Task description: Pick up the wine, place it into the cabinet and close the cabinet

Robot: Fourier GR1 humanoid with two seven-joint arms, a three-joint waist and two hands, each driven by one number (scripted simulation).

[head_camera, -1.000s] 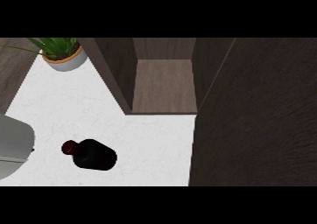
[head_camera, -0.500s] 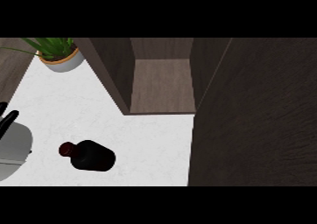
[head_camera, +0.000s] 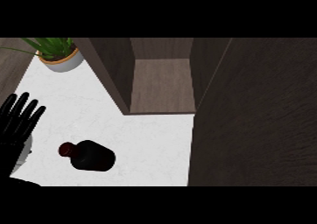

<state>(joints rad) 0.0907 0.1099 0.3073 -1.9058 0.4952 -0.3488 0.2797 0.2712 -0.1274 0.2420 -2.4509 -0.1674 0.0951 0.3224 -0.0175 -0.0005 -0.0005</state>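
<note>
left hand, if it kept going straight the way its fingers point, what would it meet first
The left hand is open with fingers pointing up the view. That line looks free over the white counter, passing left of the potted plant. The wine bottle lies off to its right, outside that path. Depth is unclear.

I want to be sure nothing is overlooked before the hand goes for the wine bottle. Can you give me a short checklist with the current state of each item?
1. Wine bottle reachable on the counter, nothing around it: ok.
2. Left hand open, fingers straight, holding nothing: ok.
3. Left hand on the bottle: not ok, it is apart from it, at the view's left edge.
4. Cabinet open, with a bare shelf to receive the bottle: ok.
5. Potted plant clear of the path between bottle and cabinet: ok, it stands at the far left corner.
6. Right hand ready: cannot tell, it is not in view.
</note>
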